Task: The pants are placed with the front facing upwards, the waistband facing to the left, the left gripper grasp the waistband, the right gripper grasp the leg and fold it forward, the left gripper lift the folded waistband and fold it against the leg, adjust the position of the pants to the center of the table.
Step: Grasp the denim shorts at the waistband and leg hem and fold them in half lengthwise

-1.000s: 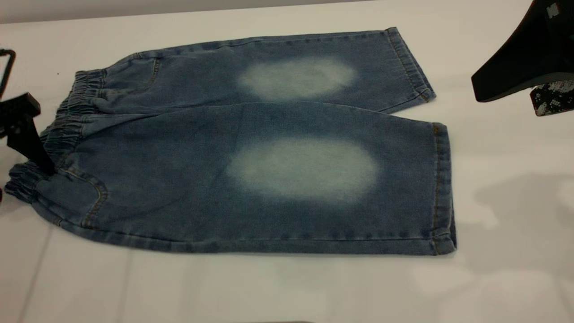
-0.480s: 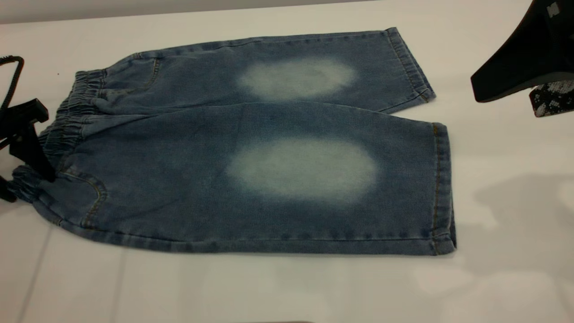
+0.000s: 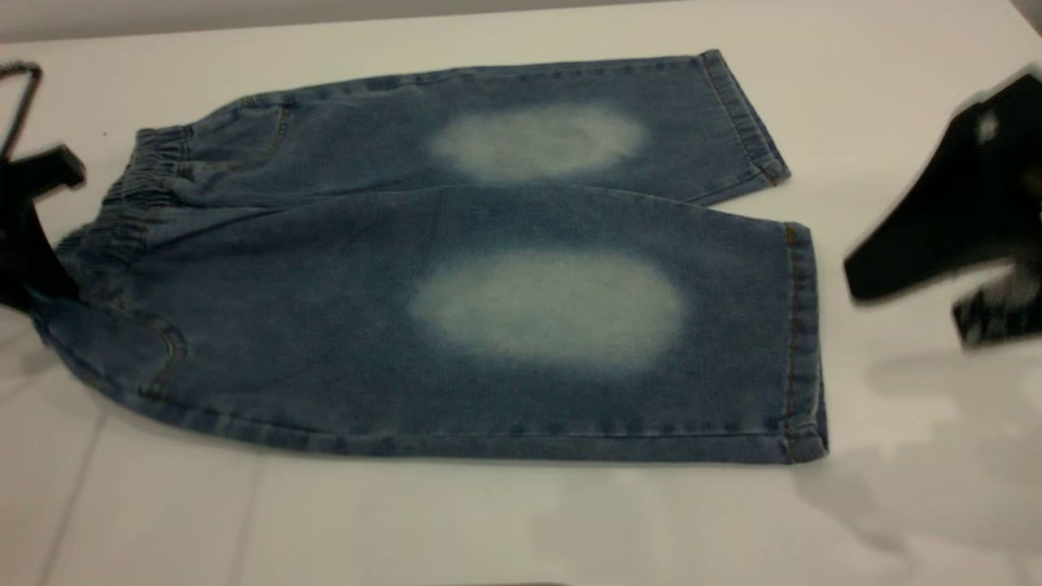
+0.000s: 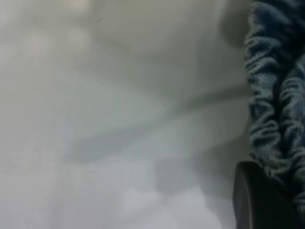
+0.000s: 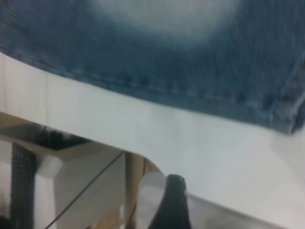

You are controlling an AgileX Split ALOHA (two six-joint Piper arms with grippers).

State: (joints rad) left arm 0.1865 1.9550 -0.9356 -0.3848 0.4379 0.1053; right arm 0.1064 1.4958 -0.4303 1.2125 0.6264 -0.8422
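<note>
Exterior view: your right gripper (image 3: pixel 952 301) has dropped lower since half a second ago and now hangs over the bare table (image 3: pixel 521 521) just right of the near leg's hem (image 3: pixel 802 342), apart from it. Its fingers are parted. Your left gripper (image 3: pixel 37 277) has risen slightly at the scene's left edge, and the near corner of the waistband (image 3: pixel 134 203) has stretched with it. It is clamped on that gathered band, as your left wrist view shows one finger (image 4: pixel 257 200) touching the ruffled elastic. The pants (image 3: pixel 456 268) lie flat, front up, waistband to the left, both legs pointing right, the far leg partly under the near one.
</note>
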